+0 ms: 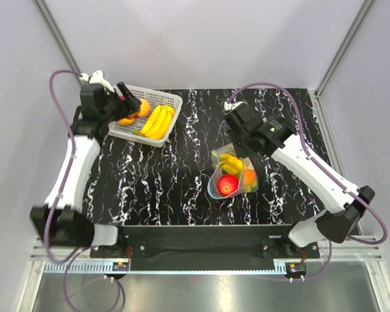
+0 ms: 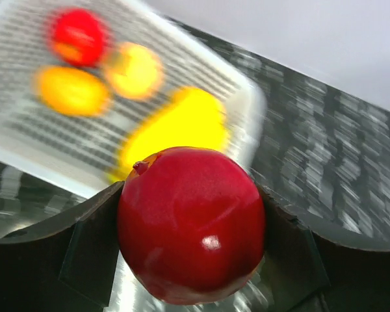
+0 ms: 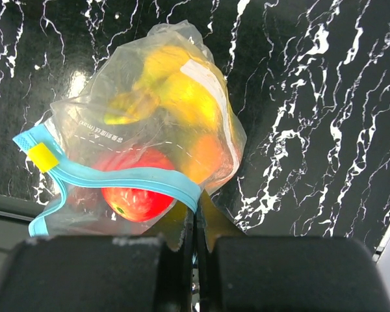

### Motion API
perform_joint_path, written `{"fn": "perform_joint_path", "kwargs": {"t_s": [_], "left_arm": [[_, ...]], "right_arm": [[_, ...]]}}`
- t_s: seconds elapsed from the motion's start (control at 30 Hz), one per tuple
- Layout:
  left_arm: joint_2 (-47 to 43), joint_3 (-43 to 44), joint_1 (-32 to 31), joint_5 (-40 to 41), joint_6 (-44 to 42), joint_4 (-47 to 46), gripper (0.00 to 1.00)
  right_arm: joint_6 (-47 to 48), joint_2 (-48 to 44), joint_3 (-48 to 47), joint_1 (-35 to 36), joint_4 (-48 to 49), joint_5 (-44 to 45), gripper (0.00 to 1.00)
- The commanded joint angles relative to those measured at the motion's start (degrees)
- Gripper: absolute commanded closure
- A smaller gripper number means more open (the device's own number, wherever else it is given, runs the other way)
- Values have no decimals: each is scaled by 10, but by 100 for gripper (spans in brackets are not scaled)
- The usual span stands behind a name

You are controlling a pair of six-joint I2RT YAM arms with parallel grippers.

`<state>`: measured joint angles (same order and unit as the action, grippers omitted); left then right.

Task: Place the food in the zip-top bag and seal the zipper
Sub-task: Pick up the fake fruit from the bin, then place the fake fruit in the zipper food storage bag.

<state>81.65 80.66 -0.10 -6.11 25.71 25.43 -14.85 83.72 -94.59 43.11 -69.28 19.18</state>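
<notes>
My left gripper (image 1: 125,96) hangs above the white lattice basket (image 1: 175,104), holding a shiny red apple (image 2: 192,224) between both fingers. The basket holds a yellow banana bunch (image 1: 157,121) and orange fruits (image 1: 142,107); the blurred left wrist view shows them plus a red fruit (image 2: 78,36). The clear zip-top bag (image 1: 233,172) lies mid-table with bananas (image 3: 175,91), a red apple (image 3: 133,195) and an orange fruit (image 3: 205,156) inside. My right gripper (image 3: 196,218) is shut on the end of the blue zipper strip (image 3: 117,175), holding the mouth open.
A yellow slider tab (image 3: 41,157) sits at the far end of the zipper. The black marbled table (image 1: 182,175) stretches between basket and bag. White walls and metal frame posts enclose the back and sides.
</notes>
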Motion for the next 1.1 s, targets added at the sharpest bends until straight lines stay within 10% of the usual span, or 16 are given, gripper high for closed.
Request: {"fn": "perform_joint_path", "kwargs": {"t_s": [0.0, 0.27, 0.5, 1.07], "left_arm": [[-132, -77, -90, -63, 54, -129, 38], [-320, -236, -340, 89, 95, -253, 37], [-295, -274, -550, 219, 55, -312, 38], [-136, -300, -668, 272, 47, -405, 39]], "right_arm": [[-4, 13, -24, -2, 16, -12, 100], [-1, 35, -31, -2, 12, -19, 100], [2, 30, -31, -2, 15, -43, 100], [4, 26, -45, -3, 7, -62, 100]]}}
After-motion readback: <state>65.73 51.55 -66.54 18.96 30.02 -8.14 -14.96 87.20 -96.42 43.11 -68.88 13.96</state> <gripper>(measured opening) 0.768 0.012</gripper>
